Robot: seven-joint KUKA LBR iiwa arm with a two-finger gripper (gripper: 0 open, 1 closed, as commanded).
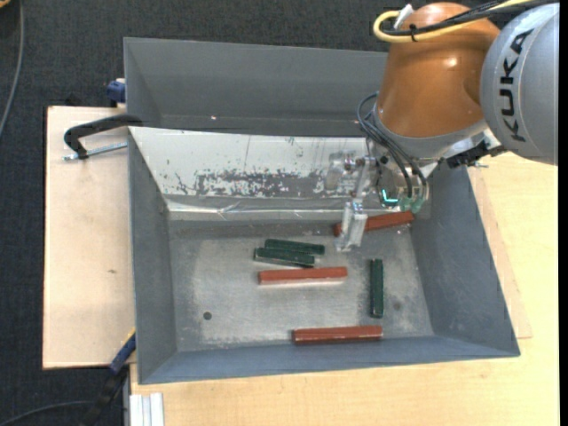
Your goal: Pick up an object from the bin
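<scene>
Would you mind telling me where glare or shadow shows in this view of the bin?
Camera view: a bright sheen washes the bin's back wall, with a pale reflection in it just beside the gripper; the floor is evenly lit, so the red bars and green bars cast only thin shadows.

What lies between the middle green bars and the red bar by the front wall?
Another red bar, flat on the floor beside the green bars, in the camera view.
</scene>
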